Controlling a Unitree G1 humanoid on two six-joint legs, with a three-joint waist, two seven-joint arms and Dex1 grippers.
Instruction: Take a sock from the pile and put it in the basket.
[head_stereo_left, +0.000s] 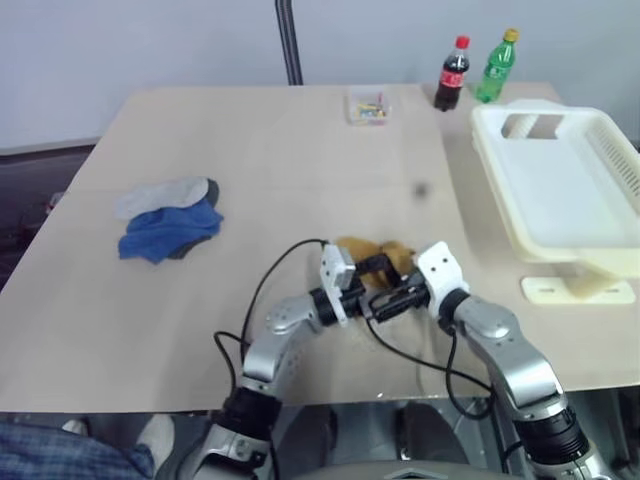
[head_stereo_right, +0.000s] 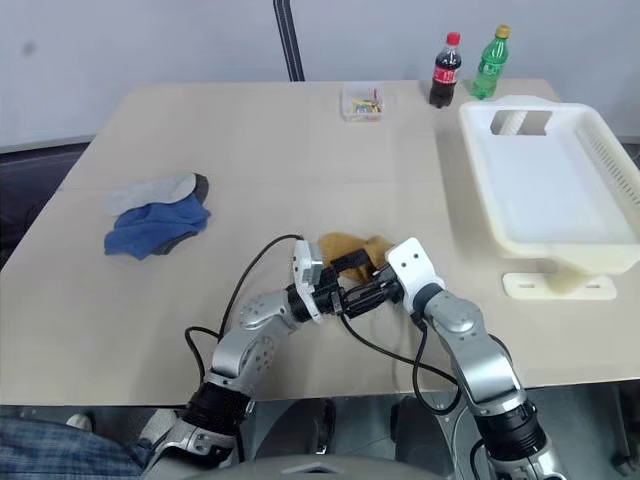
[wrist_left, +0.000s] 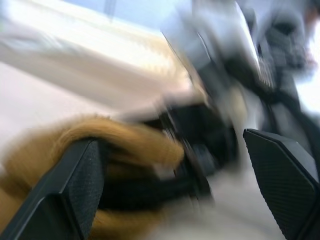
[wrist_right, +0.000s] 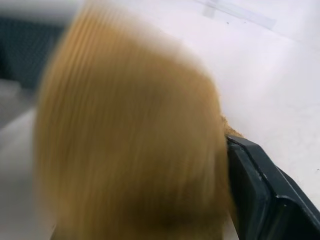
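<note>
Sock (head_stereo_left: 372, 254), mustard, held above the table's (head_stereo_left: 250, 160) near middle between two meeting grippers; handover in hand, by judgement.

Right gripper (head_stereo_left: 392, 300) closed on the sock, fabric bunched against its black finger (wrist_right: 265, 192) in the right wrist view. Left gripper (head_stereo_left: 366, 272) spread wide, one finger (wrist_left: 75, 192) alongside the fabric, nothing clamped. Recommended, as judgement: keep one firm grip before any release, then carry high enough for the floppy tail to pass over the basket's (head_stereo_left: 600, 262) near rim. Basket well off to the right, raised on a cream stand (head_stereo_left: 575, 290), apparently empty. Remainder of pile (head_stereo_left: 168, 220), blue and pale grey, well apart to the left, out of the path. Clear box (head_stereo_left: 367, 106), cola bottle (head_stereo_left: 452, 73) and green bottle (head_stereo_left: 496, 66) at the far edge, no obstruction. Loose black cables (head_stereo_left: 290, 262) near the wrists: possible snag.
</note>
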